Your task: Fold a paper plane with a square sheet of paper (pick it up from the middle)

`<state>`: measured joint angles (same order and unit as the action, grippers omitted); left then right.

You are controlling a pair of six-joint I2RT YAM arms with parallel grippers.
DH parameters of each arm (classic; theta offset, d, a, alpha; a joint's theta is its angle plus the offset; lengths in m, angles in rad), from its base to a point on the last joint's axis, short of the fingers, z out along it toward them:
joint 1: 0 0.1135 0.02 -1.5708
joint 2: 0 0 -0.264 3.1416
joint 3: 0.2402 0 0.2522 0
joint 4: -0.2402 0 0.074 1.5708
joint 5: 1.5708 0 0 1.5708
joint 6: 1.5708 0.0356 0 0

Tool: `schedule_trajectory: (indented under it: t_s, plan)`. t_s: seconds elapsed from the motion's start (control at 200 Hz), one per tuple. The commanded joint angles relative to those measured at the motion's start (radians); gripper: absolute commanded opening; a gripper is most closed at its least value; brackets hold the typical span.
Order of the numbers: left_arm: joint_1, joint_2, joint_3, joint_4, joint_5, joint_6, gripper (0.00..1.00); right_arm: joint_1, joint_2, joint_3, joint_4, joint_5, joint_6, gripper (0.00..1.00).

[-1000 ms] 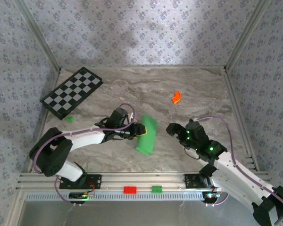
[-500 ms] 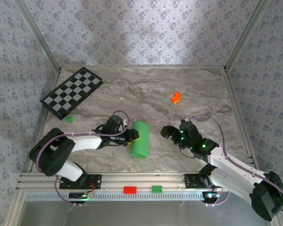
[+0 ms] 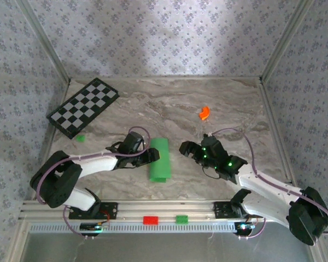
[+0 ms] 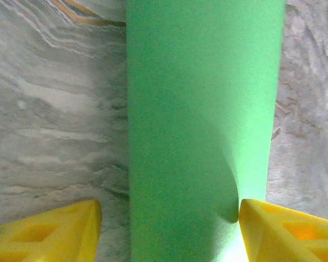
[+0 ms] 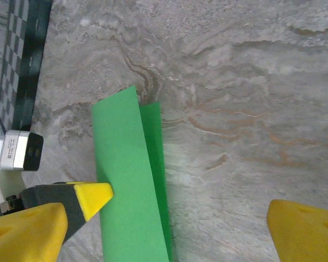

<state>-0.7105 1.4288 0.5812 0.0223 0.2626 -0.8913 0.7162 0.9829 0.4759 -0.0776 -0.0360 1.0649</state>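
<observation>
Left gripper [image 4: 169, 221]: its two yellow fingers [image 4: 49, 232] stand apart, released, one on either side of a strip of bright green paper [image 4: 199, 109]. The left finger is clear of the paper, with bare marble table [image 4: 54, 109] showing in the gap. The right finger sits at the paper's edge, where the sheet curls up a little and casts a shadow. Whether that finger touches the paper cannot be told.

Right gripper [image 5: 167, 232]: its yellow fingers [image 5: 303, 232] are spread wide, released, holding nothing. It hovers over the table with the paper ahead of it.

The paper is folded over on itself into a long narrow strip, one layer's edge showing beside the other. From above, it lies on the table a little nearer than the middle, its long sides running near to far. The left gripper is at its left edge. The right gripper is just to its right, beside the far half and apart from it. Both arms reach in from the near corners.

Further out, a small orange curved piece [image 3: 204, 113] lies far and to the right. A checkered board [image 3: 83, 107] lies at an angle in the far left corner. A tiny green block [image 3: 80, 138] sits just near of the board. A red block [image 3: 150, 220] and a green block [image 3: 181, 219] rest on the near rail.
</observation>
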Motion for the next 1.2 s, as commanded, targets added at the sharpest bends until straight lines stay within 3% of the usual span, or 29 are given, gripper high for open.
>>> schedule_trajectory:
  t_s: [0.0, 0.3, 0.59, 0.75, 0.97, 1.194]
  plan:
    - [0.004, -0.038, 0.039, -0.151, -0.065, 0.116, 0.67, 0.008, 0.046, 0.011, 0.042, -0.051, -0.047, 0.92]
    - [0.028, 0.012, 0.084, -0.235, -0.042, 0.25, 0.64, 0.053, 0.181, 0.061, 0.053, -0.078, -0.06, 0.74]
    - [0.033, 0.053, 0.091, -0.199, -0.025, 0.234, 0.65, 0.063, 0.234, 0.061, 0.081, -0.075, -0.041, 0.69]
    - [0.031, 0.095, 0.103, -0.191, 0.006, 0.255, 0.67, 0.069, 0.281, 0.075, 0.098, -0.089, -0.041, 0.59]
    - [0.023, 0.154, 0.14, -0.231, -0.009, 0.271, 0.69, 0.075, 0.314, 0.082, 0.093, -0.086, -0.037, 0.57]
    - [-0.014, 0.222, 0.196, -0.302, -0.047, 0.316, 0.7, 0.072, 0.294, 0.075, 0.002, -0.004, 0.006, 0.58]
